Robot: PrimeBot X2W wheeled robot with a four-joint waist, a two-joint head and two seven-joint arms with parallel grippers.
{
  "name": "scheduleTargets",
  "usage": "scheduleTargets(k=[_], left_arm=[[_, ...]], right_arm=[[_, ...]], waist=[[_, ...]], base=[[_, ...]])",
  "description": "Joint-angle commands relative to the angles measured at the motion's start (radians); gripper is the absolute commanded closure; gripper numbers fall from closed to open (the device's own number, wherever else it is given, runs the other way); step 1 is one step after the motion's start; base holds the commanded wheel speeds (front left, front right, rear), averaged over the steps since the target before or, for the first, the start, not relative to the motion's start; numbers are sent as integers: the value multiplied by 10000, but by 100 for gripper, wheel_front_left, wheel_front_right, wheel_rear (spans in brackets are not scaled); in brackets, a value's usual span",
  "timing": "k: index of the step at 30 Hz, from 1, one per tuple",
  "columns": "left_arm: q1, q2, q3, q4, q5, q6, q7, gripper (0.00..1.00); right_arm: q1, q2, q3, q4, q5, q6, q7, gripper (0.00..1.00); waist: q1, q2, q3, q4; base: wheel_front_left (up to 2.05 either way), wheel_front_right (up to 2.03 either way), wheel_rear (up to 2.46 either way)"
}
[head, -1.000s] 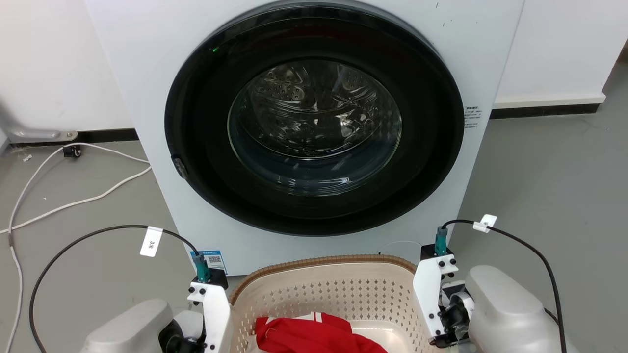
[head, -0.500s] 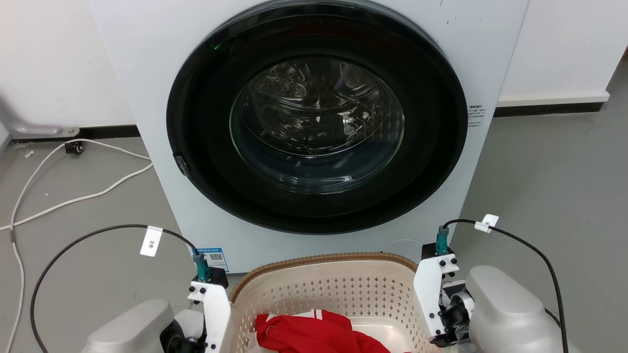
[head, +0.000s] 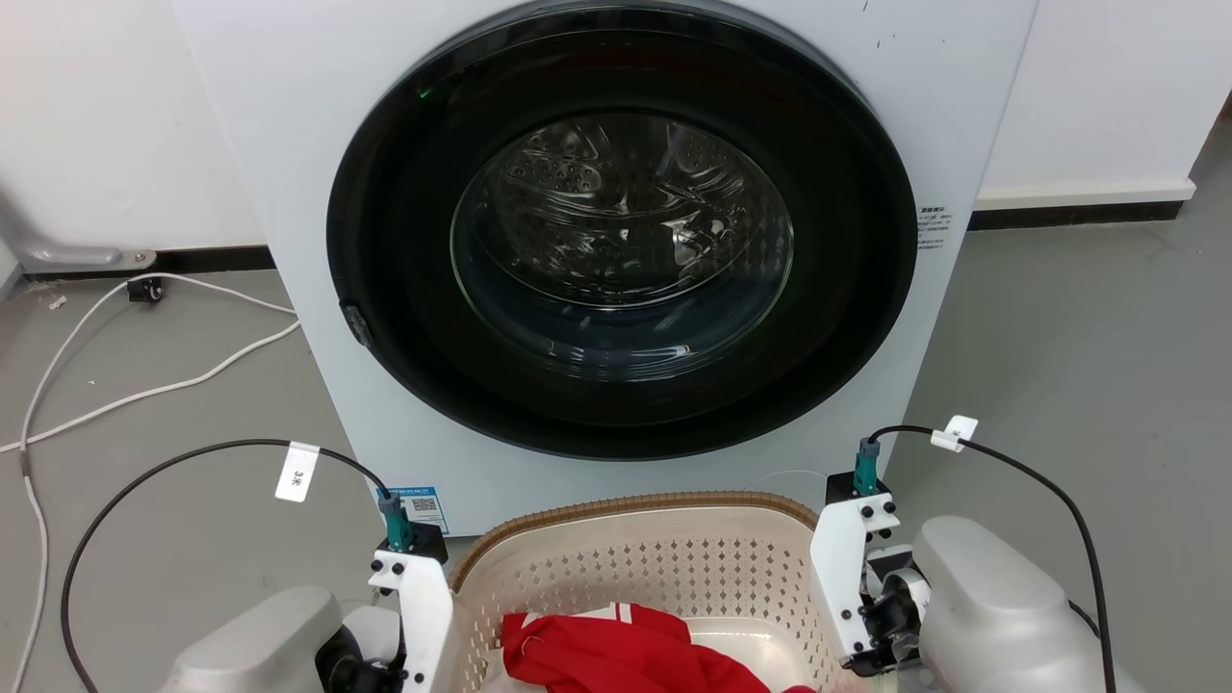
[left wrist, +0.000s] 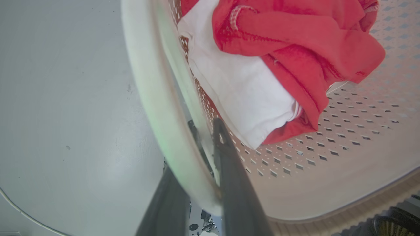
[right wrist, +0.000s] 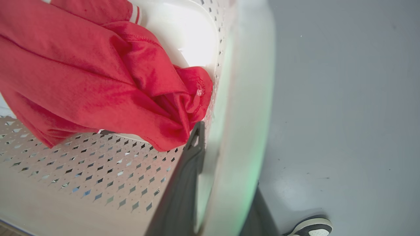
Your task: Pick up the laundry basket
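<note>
Cream laundry basket (head: 635,577), brown rim (head: 635,502); red garment (head: 616,654).

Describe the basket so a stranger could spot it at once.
Find the big white washer. Right in front of it, low down, is the basket. Nothing else nearby is cream and perforated with a brown woven-look rim, and it holds red cloth.

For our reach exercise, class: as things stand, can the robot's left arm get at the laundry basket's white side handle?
Yes: the left gripper is already closed on the laundry basket's white handle, one finger inside the basket and the other outside.
</note>
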Motion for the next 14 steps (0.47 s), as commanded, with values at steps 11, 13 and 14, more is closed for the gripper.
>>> scheduleTargets(k=[11,13,14], left_arm=[[-145,177,-80,146,156,-30,24,100],[-153,179,-81,145,162,-30,23,100],[-153,181,-80,146,165,-29,24,100]], right_arm=[[-304,-219,183,112,108,29,-82,100],[-322,-219,211,120,119,29,-96,100],[-332,-219,222,126,131,29,-98,100]], waist=[[0,0,-1,9],[0,0,-2,10],[0,0,-2,11]], base=[[0,0,0],[0,0,0],[0,0,0]])
